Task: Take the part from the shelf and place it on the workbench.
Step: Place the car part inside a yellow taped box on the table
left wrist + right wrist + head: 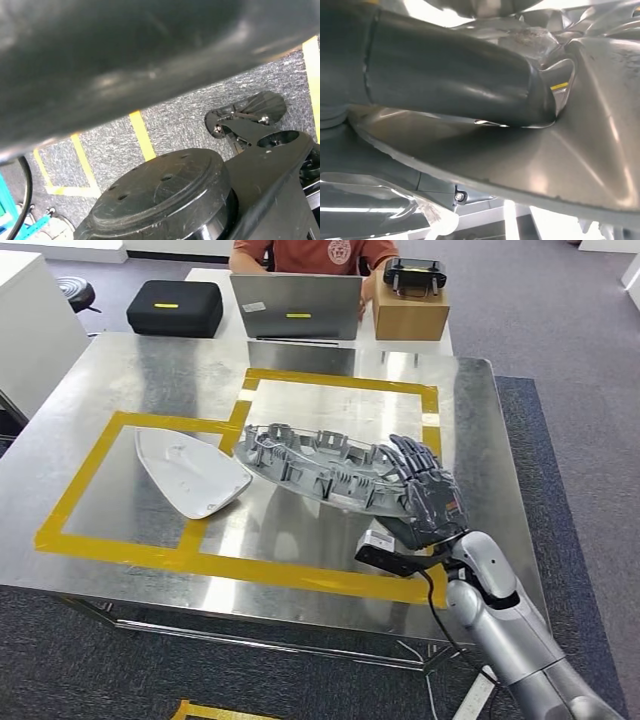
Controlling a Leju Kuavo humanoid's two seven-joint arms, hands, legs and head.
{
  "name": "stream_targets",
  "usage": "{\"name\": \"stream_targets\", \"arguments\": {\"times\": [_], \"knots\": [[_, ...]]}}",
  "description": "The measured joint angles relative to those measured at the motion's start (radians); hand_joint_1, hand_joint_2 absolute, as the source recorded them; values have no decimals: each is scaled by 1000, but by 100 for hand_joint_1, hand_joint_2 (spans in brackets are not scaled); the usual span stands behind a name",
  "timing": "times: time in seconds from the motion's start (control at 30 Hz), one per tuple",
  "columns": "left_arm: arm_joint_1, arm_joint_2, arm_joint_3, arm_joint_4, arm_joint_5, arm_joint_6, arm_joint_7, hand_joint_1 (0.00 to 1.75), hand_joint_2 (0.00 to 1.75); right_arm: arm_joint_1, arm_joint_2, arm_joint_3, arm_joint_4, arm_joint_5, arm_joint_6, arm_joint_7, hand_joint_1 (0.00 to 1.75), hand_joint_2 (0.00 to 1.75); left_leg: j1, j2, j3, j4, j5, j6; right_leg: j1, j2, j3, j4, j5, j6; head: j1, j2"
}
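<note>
Part location: the grey ribbed part (317,465) is already over the workbench (113,370), mid-table, stretching from the yellow tape (204,565) crossing toward the right side
White shell: on the left, a white shell piece (189,472) lies inside the left taped box, its right tip just beside the part's left end
Part contact: left end looks like it's down on the steel, right end seems a bit raised in the grip, can't say for sure
Right hand: right hand (424,502) holds the part's right end, fingers curled over the top edge; in the right wrist view the thumb (452,75) presses against the part's smooth underside
Left hand: can't tell what its fingers are doing, arm seems to hang down by the floor
Done so far: fetch and carry look finished, shelf is out of the picture
Left to do: lower the right end flat, let go, pull the arm back
Far side: a person sits at a laptop (296,306)
</note>
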Motion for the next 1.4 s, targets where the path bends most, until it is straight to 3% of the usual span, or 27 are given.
{"name": "stream_targets", "arguments": {"times": [0.17, 0.3, 0.53, 0.67, 0.77, 1.13, 1.4], "knots": [[0, 2, -5, 0, -1, 0, 0, 0, 0, -20, -8, 18, 1, -10, 18, 0, 0, 0, 0, 0, 0, 0, 0, 0, 0, 0, 0, 0, 0, 0, 0, 0], [0, 4, -5, 0, -1, -1, 0, 0, 0, -59, -16, 42, 8, -44, 117, 5, 0, 0, 0, 0, -1, 0, 0, 0, 0, 0, -1, 0, 1, 0, 0, 0], [2, 10, -4, 0, 7, -11, -2, 0, 0, -201, -53, 124, 45, -102, 417, 51, 0, 0, 0, 0, -2, 0, 3, 0, -1, 1, -2, 0, 3, 1, 0, 0], [4, 20, 4, 0, 26, -16, -18, 0, 0, -402, -105, 271, 111, -186, 707, 61, 0, 0, -1, 1, -7, 0, 8, 0, -1, 1, -8, 0, 8, 2, 0, 0], [10, 27, 16, 1, 36, -18, -31, 0, 0, -550, -140, 382, 156, -254, 801, 62, 0, 0, -1, 0, -10, 1, 10, 0, -2, 0, -10, 0, 10, 3, 0, 0], [28, 31, 47, 8, 57, -19, -49, 0, 0, -839, -217, 693, 191, -488, 909, 105, 0, 0, -1, 0, -13, 2, 12, 0, -2, -1, -12, 0, 12, 3, 0, 0], [33, 31, 53, 11, 58, -26, -63, 0, 0, -848, -267, 779, 144, -417, 706, 151, 0, 0, -1, 0, -13, 2, 12, 0, -2, -1, -12, 0, 12, 3, 0, 0]]}}
